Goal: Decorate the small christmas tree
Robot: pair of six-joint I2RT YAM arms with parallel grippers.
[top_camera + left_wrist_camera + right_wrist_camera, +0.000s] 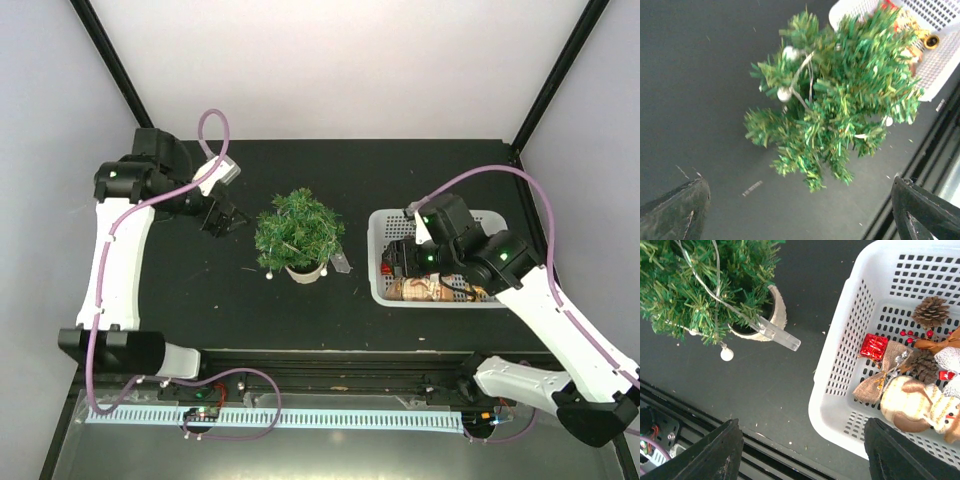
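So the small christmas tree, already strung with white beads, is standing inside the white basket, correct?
Not quite. The small christmas tree does carry a string of white beads, but it is not inside the white basket. It stands on the black table, to the left of the basket and apart from it. The top external view shows the gap between them, and the right wrist view confirms it.

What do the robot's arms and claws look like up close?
The left arm and right arm have long white segments with chunky black joints carrying small green lights. A purple cable loops along each. The left claw and right claw each have two dark, wedge-shaped fingers.
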